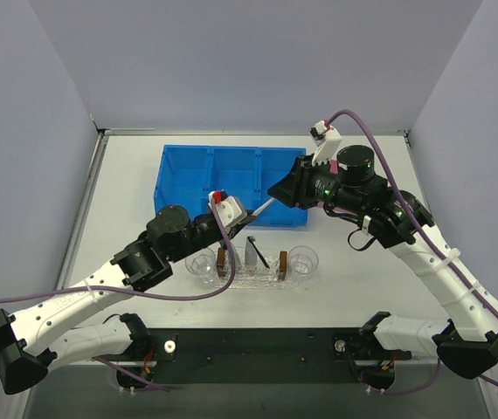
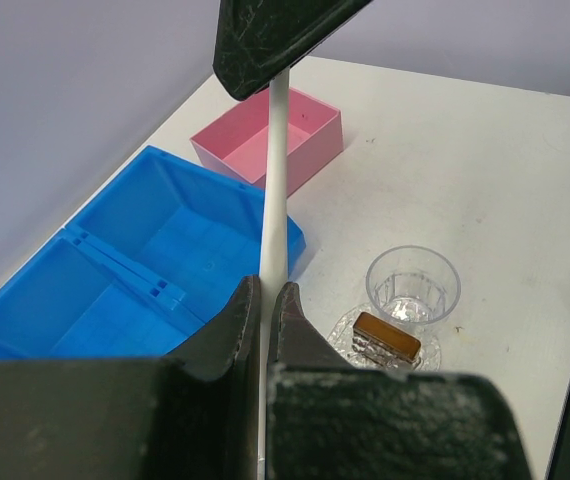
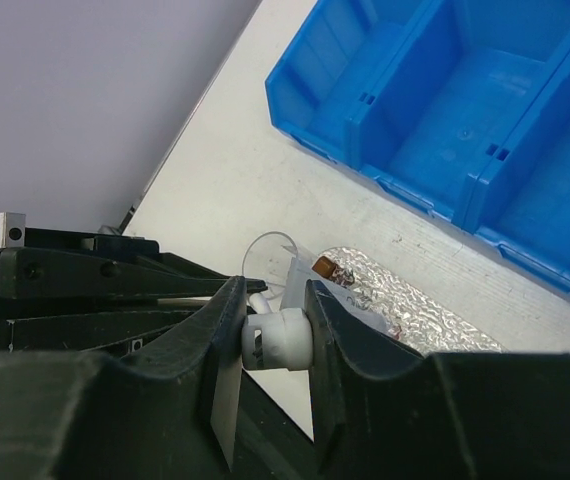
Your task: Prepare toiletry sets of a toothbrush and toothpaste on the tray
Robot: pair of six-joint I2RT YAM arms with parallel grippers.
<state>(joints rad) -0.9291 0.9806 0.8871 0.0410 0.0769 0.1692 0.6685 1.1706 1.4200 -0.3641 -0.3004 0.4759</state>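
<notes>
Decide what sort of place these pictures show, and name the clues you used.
Probably a robot test cell in a lab, not a bathroom: plain grey partition walls box in a white table, two white-and-black robot arms are bolted at its near edge, and a blue three-compartment plastic bin sits on it.

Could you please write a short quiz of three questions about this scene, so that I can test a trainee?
1. True or false: the held white toothpaste tube already lies on the tray.
2. What colour is the small box beside the blue bin? A) green B) pink C) yellow
3. Fill in: the left gripper is shut on the ____.

Key:
1. False. The left gripper holds it in the air, and the right gripper grips its other end.
2. B.
3. White toothpaste tube.
</notes>
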